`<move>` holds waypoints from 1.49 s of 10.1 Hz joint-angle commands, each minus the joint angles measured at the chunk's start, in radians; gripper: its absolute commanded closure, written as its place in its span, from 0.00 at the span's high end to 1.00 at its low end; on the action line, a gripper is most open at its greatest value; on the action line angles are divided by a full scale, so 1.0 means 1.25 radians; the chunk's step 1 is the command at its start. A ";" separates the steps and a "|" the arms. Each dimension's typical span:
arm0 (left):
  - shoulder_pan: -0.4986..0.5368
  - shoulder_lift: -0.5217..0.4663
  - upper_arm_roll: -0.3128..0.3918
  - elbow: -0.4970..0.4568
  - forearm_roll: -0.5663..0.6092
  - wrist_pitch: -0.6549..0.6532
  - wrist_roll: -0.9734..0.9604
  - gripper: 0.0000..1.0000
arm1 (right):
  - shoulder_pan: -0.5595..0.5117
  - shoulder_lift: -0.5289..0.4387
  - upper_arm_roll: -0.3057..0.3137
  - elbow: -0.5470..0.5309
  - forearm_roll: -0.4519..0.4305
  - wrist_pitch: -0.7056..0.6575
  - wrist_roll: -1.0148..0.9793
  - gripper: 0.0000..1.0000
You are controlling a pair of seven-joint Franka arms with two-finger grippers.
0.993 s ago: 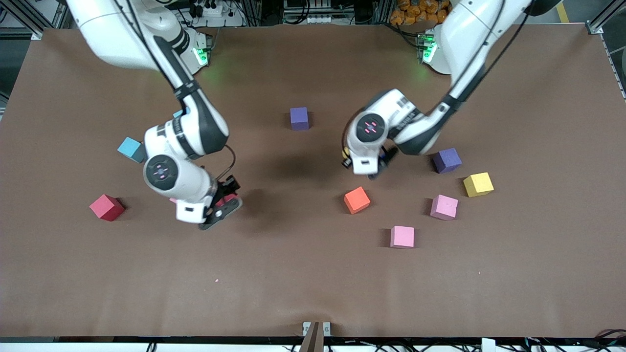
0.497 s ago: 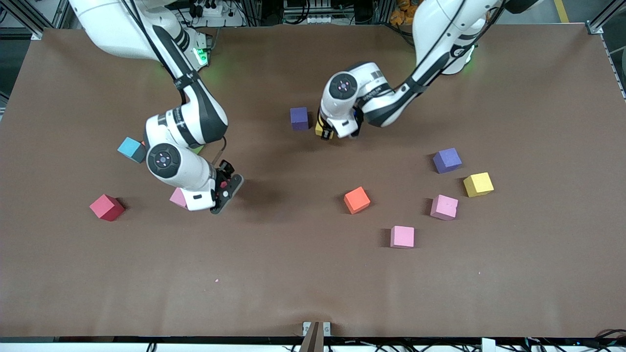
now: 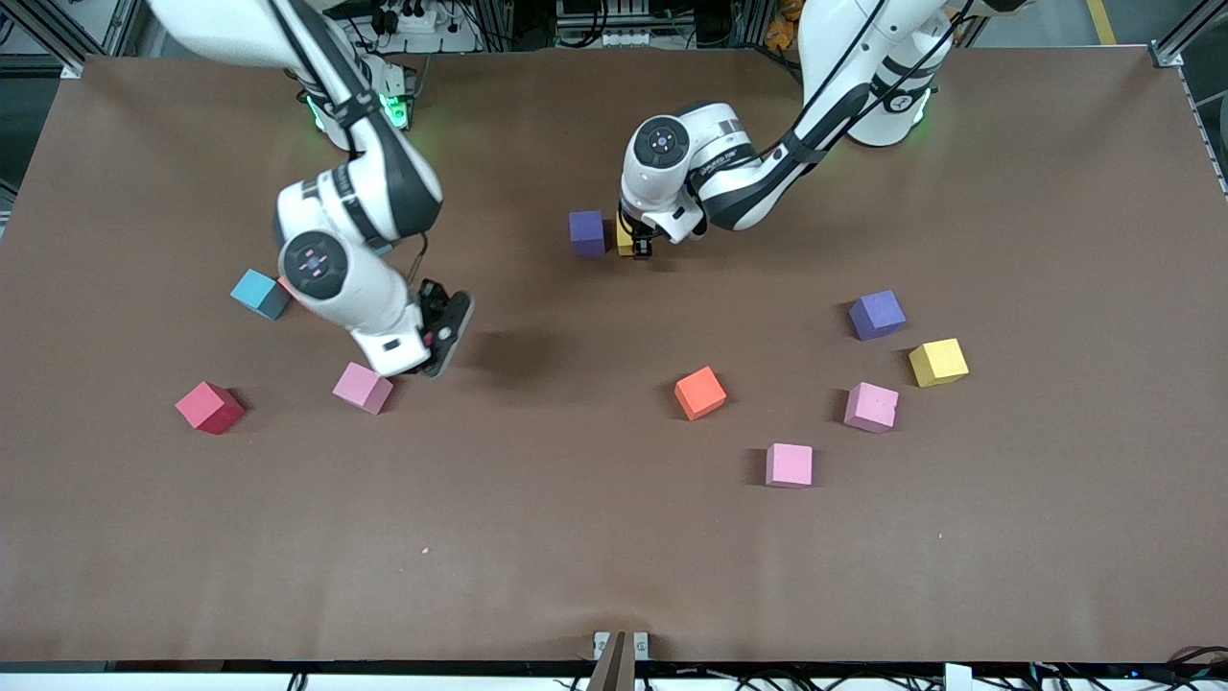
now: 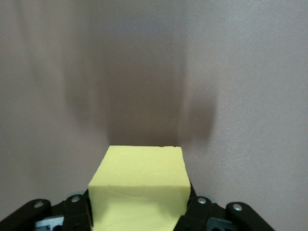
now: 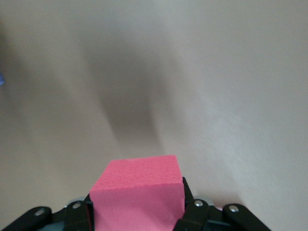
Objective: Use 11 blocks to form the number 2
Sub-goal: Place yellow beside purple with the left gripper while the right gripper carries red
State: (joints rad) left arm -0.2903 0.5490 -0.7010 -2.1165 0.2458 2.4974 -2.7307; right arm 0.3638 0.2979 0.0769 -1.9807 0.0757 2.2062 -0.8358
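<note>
Looking down from the front view first: the left gripper point(image 3: 637, 242) sits low at the counter point(image 3: 614, 566), fingers clamped on a yellow block point(image 3: 625, 240) that is just beside a dark purple block point(image 3: 587, 232); whether those two touch, can't tell. The right gripper point(image 3: 443, 326) is up over bare counter, and its wrist hides most of what it carries, with only a speck of red showing between the fingers. Scattered around: a pink block point(image 3: 363, 388) close to the right gripper, a red block point(image 3: 209, 407) toward the right arm's end, and a light-blue cube point(image 3: 259, 293) just beside that arm. Toward the left arm's end sit an orange block point(image 3: 699, 393), two more pink blocks point(image 3: 789, 464) point(image 3: 871, 406), another yellow block point(image 3: 937, 362) and a lighter purple block point(image 3: 877, 315), all apart from each other. They're cubes, so no long axis to speak of; most sit turned at odd angles.

Left wrist view: the yellow block point(image 4: 139, 190) fills the space between the fingers point(image 4: 77, 211), top face flat and square to the camera, plain counter past it.

Right wrist view: a pinkish-red block point(image 5: 137, 192) is pinched between the fingers point(image 5: 77, 211), one face up, blurry counter below.
</note>
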 commanded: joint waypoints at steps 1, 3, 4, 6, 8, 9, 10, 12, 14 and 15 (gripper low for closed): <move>-0.021 -0.015 0.002 -0.017 0.053 0.041 -0.073 0.31 | 0.054 -0.036 -0.001 -0.140 0.000 0.160 -0.025 0.27; -0.024 0.002 0.001 -0.013 0.088 0.056 -0.073 0.31 | 0.092 -0.040 -0.001 -0.169 0.001 0.188 -0.036 0.27; -0.024 0.004 0.001 -0.013 0.097 0.062 -0.072 0.31 | 0.094 -0.052 -0.001 -0.186 0.001 0.188 -0.043 0.27; -0.028 0.017 0.001 -0.005 0.108 0.071 -0.072 0.32 | 0.059 -0.066 0.000 -0.213 0.001 0.189 -0.129 0.27; -0.043 0.028 0.009 0.002 0.113 0.074 -0.072 0.33 | 0.035 -0.067 0.004 -0.223 0.001 0.192 -0.177 0.27; -0.044 0.037 0.010 0.005 0.115 0.075 -0.072 0.33 | 0.037 -0.067 0.004 -0.224 0.001 0.195 -0.181 0.27; -0.044 0.041 0.010 0.009 0.117 0.075 -0.072 0.34 | 0.038 -0.065 0.007 -0.224 0.001 0.196 -0.181 0.27; -0.044 0.054 0.015 0.024 0.119 0.075 -0.071 0.35 | 0.038 -0.064 0.008 -0.223 0.001 0.203 -0.202 0.27; -0.051 0.071 0.028 0.049 0.124 0.074 -0.072 0.36 | 0.039 -0.062 0.012 -0.224 0.001 0.213 -0.209 0.27; -0.072 0.071 0.046 0.050 0.124 0.074 -0.071 0.44 | 0.038 -0.062 0.021 -0.228 0.001 0.212 -0.209 0.27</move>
State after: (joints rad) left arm -0.3410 0.6226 -0.6723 -2.0757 0.3482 2.5828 -2.7306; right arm 0.4167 0.2516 0.0858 -2.2315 0.0748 2.4608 -1.0813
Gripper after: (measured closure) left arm 0.388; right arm 0.383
